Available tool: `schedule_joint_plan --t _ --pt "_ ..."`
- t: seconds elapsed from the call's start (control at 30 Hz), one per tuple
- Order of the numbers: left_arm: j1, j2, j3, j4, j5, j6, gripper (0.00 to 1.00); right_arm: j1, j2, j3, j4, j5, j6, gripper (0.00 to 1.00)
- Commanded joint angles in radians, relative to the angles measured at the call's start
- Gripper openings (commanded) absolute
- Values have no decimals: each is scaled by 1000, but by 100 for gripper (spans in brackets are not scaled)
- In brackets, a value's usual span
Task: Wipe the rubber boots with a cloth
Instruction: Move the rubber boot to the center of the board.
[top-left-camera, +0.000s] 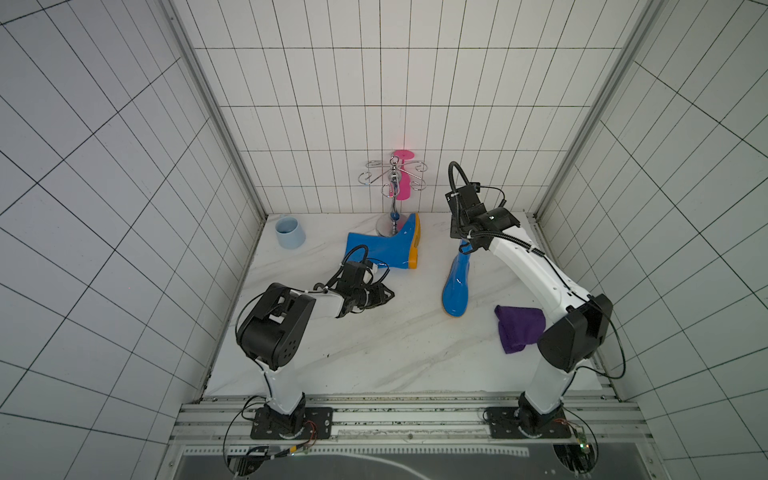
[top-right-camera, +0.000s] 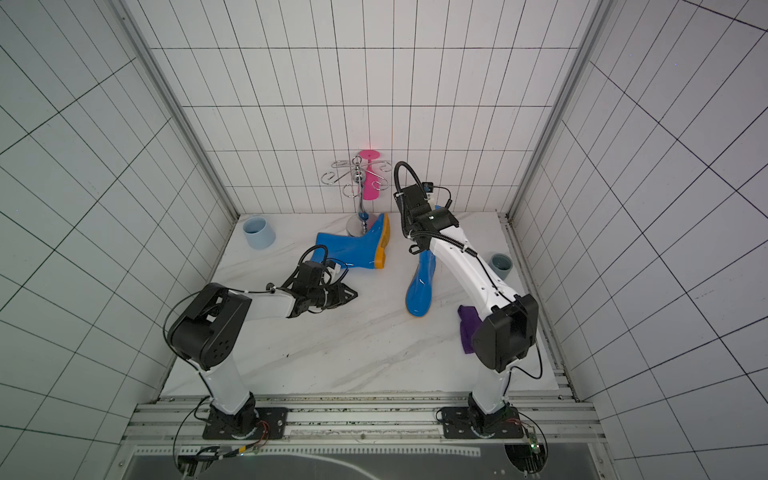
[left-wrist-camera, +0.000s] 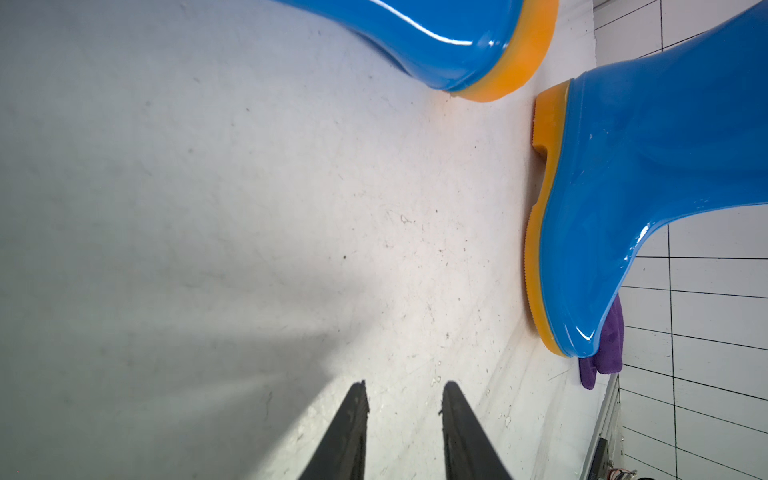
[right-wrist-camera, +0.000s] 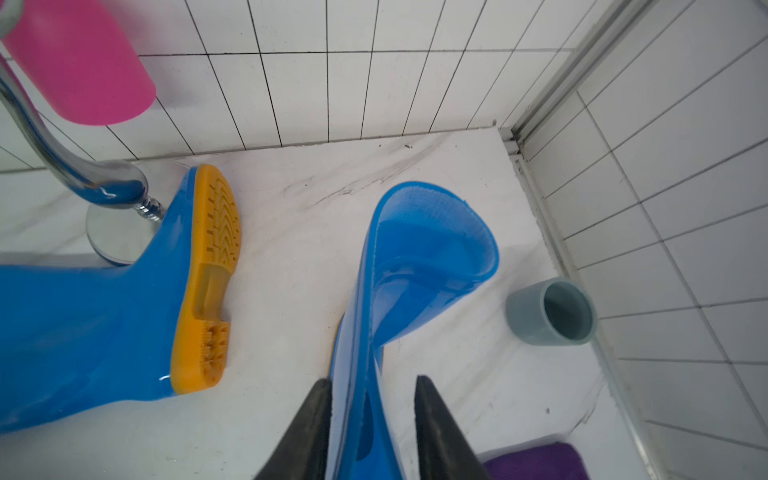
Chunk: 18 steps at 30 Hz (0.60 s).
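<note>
Two glossy blue rubber boots with orange soles are on the white marble table. One boot (top-left-camera: 386, 245) (top-right-camera: 357, 247) (right-wrist-camera: 83, 324) lies on its side at the back. The other boot (top-left-camera: 455, 286) (top-right-camera: 419, 286) (left-wrist-camera: 644, 187) stands on its sole. My right gripper (right-wrist-camera: 373, 381) (top-left-camera: 464, 248) is shut on the top of its shaft (right-wrist-camera: 415, 257), which is squeezed flat between the fingers. My left gripper (left-wrist-camera: 406, 388) (top-left-camera: 388, 296) hovers low over bare table, slightly open and empty. The purple cloth (top-left-camera: 519, 328) (top-right-camera: 468, 324) (left-wrist-camera: 606, 349) (right-wrist-camera: 536, 461) lies crumpled by the standing boot's toe, partly behind my right arm.
A chrome hook stand (top-left-camera: 392, 195) holding a pink glass (top-left-camera: 402, 178) rises right behind the lying boot. A light-blue mug (top-left-camera: 290, 232) sits at the back left corner. A grey-blue cup (top-right-camera: 500, 266) (right-wrist-camera: 552, 311) stands near the right wall. Tiled walls close three sides.
</note>
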Motion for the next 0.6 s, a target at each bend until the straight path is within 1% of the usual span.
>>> schedule_joint_plan --t 0.0,0.07,0.23,0.33,0.57 --pt "5 19 6 11 -3 9 32 -25 -17 -55 36 -34 -2 12" --pt "5 22 5 11 -2 10 32 -36 -7 -44 45 -47 -13 0" --pt "6 28 4 10 -3 12 32 -74 26 26 64 -41 -65 0" --pt "7 26 3 1 -5 15 32 -108 58 109 64 -33 -118 0" --pt "14 34 18 -18 -13 23 32 -171 151 303 64 -62 -237 0"
